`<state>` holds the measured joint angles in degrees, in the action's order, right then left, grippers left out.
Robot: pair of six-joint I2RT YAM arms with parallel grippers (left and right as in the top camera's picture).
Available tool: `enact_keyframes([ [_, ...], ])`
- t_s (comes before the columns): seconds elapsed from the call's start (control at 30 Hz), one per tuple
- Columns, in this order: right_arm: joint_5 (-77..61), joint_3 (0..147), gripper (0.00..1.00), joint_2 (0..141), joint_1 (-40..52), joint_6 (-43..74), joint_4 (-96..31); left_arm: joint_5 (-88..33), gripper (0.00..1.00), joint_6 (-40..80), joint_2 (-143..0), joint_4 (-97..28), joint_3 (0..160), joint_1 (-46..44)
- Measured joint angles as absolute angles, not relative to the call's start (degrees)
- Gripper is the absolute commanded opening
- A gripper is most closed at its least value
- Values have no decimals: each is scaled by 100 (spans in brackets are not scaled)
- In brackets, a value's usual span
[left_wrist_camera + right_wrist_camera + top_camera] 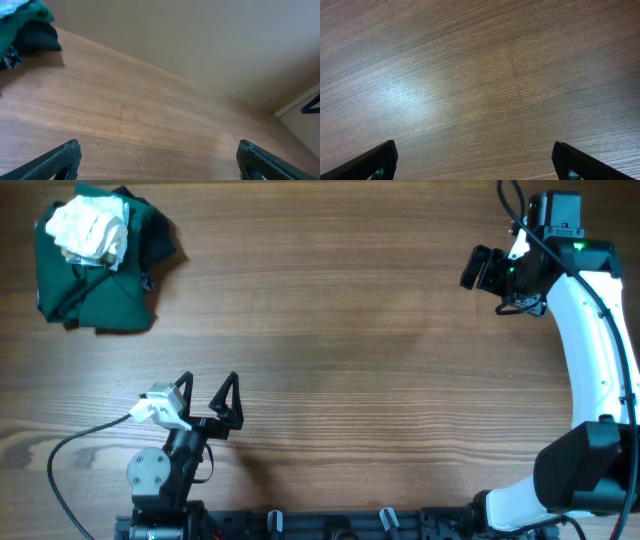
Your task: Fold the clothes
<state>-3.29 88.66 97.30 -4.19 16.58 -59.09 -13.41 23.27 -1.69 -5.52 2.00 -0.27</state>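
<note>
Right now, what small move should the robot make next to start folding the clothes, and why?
Probably reach the left gripper toward the crumpled white garment, which lies on top of the dark green garment at the far left. Both grippers are open and hold nothing, and the left one looks much nearer the pile than the right gripper.

Clearance record: brown wood-grain table (330, 330), single obstacle.
Obstacle: crumpled dark green fabric heap (100, 290), small rumpled white garment (92, 228) lying on top, in one far corner. Board right of the heap and on its near side is bare; passage unobstructed there.
</note>
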Motion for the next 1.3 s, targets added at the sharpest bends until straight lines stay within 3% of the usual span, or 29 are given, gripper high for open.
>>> enact_keyframes([
  [1.3,-224,8825,100,9644,-416,1658,-5677,-794,100,2327,-80,-554,180,-27],
])
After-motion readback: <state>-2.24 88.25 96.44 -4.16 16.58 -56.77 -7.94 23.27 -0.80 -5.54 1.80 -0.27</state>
